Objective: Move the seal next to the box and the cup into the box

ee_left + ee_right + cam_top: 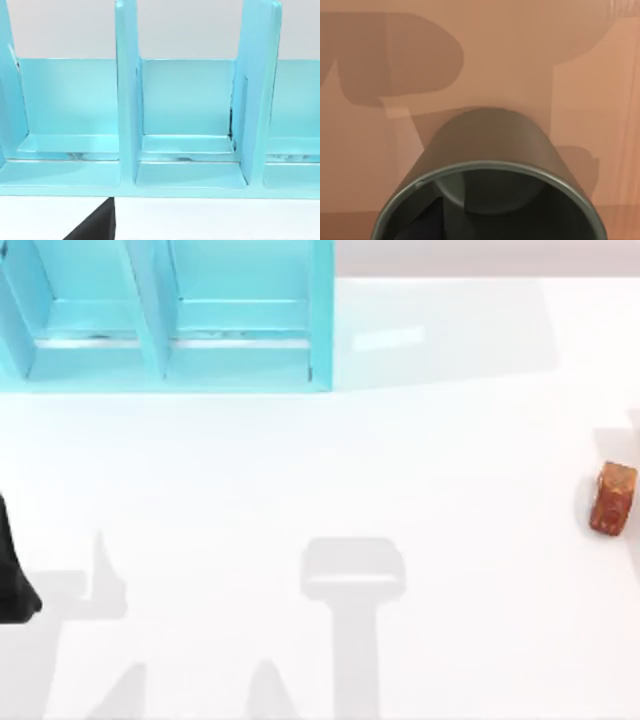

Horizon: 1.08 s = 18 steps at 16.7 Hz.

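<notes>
Nearest our right wrist camera, the cup (487, 170) stands upright with its open mouth toward the lens; we cannot tell how the right pincer is set. From above, the seal (612, 498) lies on the table (320, 500) at the right edge, well apart from the box (170, 315) at the back left. Our left arm (14, 570) sits at the left edge, pincer state undeterminable.

Open white table (330, 490) across the middle. A blue box (240, 315) with upright dividers blocks the far left corner; a small seal (612, 498) lies at the right edge.
</notes>
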### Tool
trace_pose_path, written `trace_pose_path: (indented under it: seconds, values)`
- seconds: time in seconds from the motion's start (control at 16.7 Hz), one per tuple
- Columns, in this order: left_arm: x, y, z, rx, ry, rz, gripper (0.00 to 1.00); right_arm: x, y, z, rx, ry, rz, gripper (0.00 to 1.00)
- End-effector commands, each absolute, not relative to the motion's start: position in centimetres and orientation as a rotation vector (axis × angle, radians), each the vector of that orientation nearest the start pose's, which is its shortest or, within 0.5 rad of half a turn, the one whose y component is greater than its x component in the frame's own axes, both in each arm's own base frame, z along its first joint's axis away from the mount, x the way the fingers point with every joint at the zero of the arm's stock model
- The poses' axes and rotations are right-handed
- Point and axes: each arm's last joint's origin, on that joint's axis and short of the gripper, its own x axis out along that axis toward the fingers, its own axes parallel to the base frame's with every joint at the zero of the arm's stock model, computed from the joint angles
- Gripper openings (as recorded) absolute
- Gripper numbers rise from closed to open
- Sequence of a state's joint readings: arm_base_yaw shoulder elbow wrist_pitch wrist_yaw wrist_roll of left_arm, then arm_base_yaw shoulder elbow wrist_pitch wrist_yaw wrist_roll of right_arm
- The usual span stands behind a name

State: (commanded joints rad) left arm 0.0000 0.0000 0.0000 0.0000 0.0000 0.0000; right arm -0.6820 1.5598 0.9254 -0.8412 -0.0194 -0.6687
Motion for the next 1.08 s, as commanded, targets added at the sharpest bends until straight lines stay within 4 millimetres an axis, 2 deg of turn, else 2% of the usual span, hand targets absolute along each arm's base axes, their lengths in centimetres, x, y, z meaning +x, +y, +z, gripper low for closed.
trace_pose_path:
  seconds: [0.18, 0.42, 0.6, 0.84, 1.08]
  values:
    - [10.6, -0.1, 16.0, 0.0, 0.0, 0.0, 1.0, 21.3, -16.8, 18.1, -0.045, 1.433, -0.045, 1.0]
    - [10.6, -0.1, 16.0, 0.0, 0.0, 0.0, 1.0, 22.5, -17.2, 22.4, -0.092, 1.323, -0.048, 1.0]
    - [10.6, -0.1, 16.0, 0.0, 0.0, 0.0, 1.0, 22.2, -17.5, 24.6, -0.082, 1.341, -0.056, 1.0]
    - [10.6, -0.1, 16.0, 0.0, 0.0, 0.0, 1.0, 21.1, -17.2, 26.3, -0.043, 1.435, -0.051, 1.0]
    - [10.6, -0.1, 16.0, 0.0, 0.0, 0.0, 1.0, 20.7, -16.6, 26.8, -0.026, 1.484, -0.043, 1.0]
